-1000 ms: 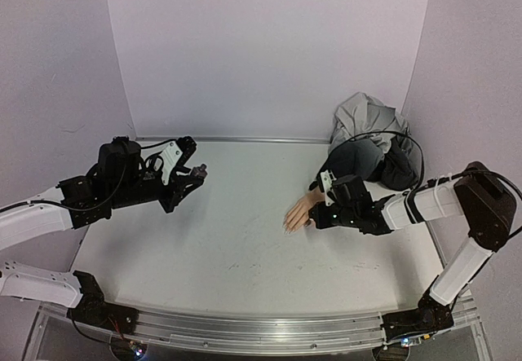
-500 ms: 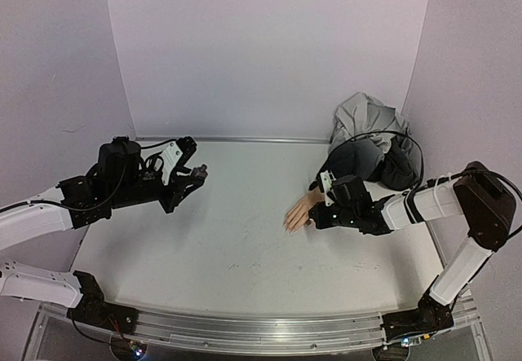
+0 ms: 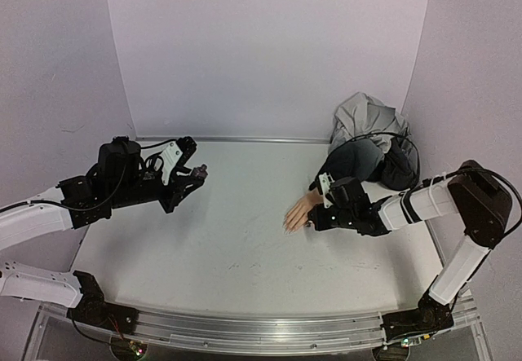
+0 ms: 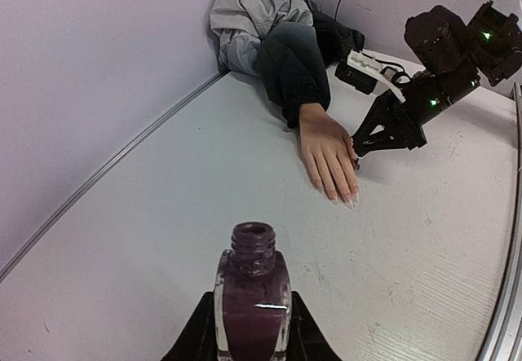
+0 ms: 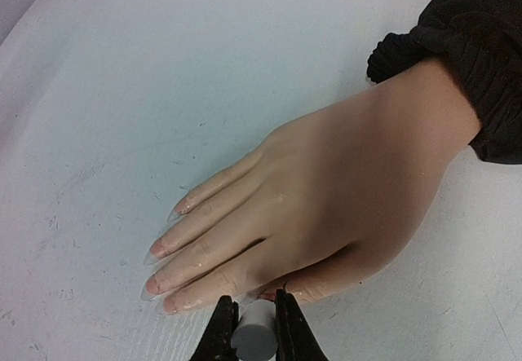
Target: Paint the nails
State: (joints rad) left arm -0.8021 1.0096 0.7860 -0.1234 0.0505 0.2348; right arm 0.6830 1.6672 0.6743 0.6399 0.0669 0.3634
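Nails (image 5: 155, 267) in view look unpainted; my right gripper (image 5: 253, 308), clamped on the brush cap (image 5: 254, 335), just crept toward nine o'clock by the thumb (image 5: 326, 275).

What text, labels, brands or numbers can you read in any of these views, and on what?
No readable text in any view.
Polish bottle: no label showing.
Grey cap beside the mannequin hand: blank.
White plate on the right arm: too small to tell if it carries print.
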